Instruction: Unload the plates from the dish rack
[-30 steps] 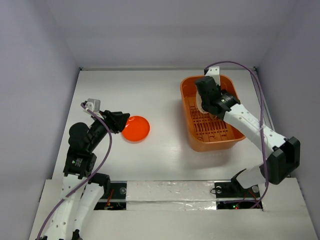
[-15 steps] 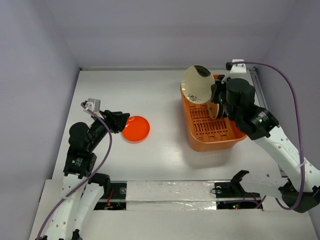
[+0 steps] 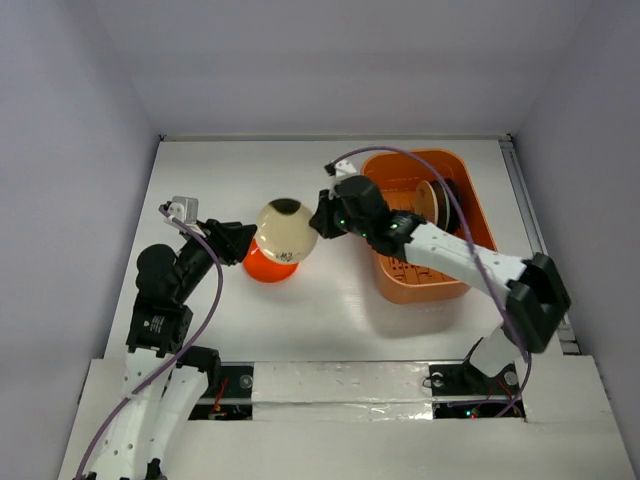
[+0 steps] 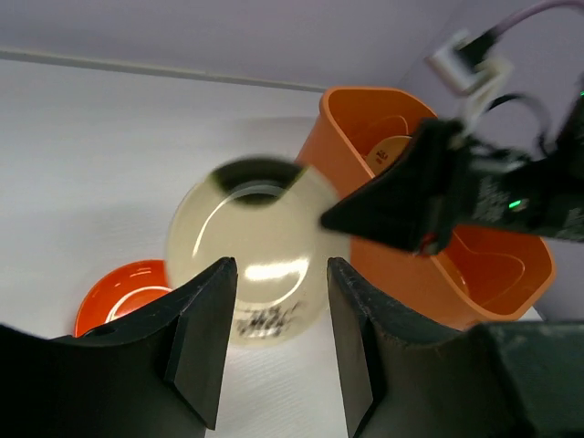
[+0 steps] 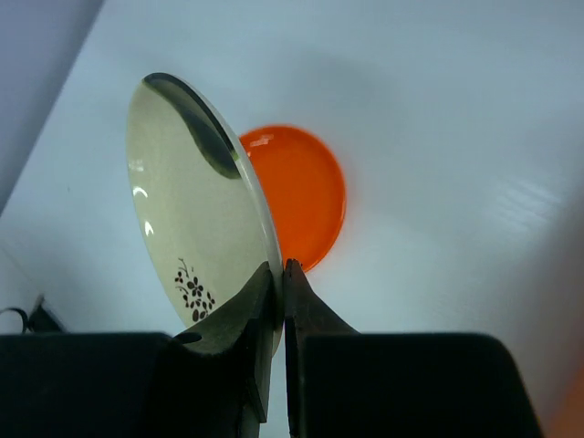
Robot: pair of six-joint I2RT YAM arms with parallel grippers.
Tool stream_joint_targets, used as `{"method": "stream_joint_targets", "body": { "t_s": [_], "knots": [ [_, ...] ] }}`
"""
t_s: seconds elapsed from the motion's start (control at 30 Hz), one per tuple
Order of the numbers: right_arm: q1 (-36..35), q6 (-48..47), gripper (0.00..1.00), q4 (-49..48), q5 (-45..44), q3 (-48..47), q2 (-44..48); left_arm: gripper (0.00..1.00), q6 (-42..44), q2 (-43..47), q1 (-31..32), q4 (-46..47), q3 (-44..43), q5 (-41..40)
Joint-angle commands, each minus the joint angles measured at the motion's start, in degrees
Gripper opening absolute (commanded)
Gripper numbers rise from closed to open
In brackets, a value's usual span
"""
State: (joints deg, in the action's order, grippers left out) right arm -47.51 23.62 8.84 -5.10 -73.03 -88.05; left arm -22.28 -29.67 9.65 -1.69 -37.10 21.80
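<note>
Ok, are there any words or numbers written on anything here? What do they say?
No readable text anywhere.
The cream plate has a dark mark near its rim: a little flower sprig, not letters.
The orange plate and the dish rack show no writing.

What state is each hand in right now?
Left hand: open, empty.
Right hand: closed on the cream plate.
</note>
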Motion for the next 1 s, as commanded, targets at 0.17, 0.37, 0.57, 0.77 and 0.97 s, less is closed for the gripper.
{"method": "stream_joint_targets", "body": {
  "t_s": [0.17, 0.37, 0.57, 0.77, 0.97],
  "knots": [
    [-1.4, 7.6, 0.0, -10.4, 9.3, -3.4, -12.8, 0.41, 0.8, 0.3, -0.5, 1.8, -2.8, -0.4],
    [-1.9, 9.3, 0.0, -10.9, 8.3, -5.0, -18.8, 0.4, 0.7, 0.5, -0.5, 1.8, -2.7, 0.1],
    [-1.9, 10.4, 0.14, -11.2, 9.1, -6.5, -22.5, 0.41, 0.7, 0.8, -0.5, 1.8, -2.6, 0.2],
    [-1.9, 9.2, 0.51, -9.7, 5.6, -5.5, -21.5, 0.4, 0.6, 0.9, -0.5, 1.8, -2.6, 0.3],
    [-1.9, 6.0, 0.78, -6.6, 5.7, -5.9, -18.7, 0.4, 0.6, 1.2, -0.5, 1.8, -2.6, 0.3]
  ]
}}
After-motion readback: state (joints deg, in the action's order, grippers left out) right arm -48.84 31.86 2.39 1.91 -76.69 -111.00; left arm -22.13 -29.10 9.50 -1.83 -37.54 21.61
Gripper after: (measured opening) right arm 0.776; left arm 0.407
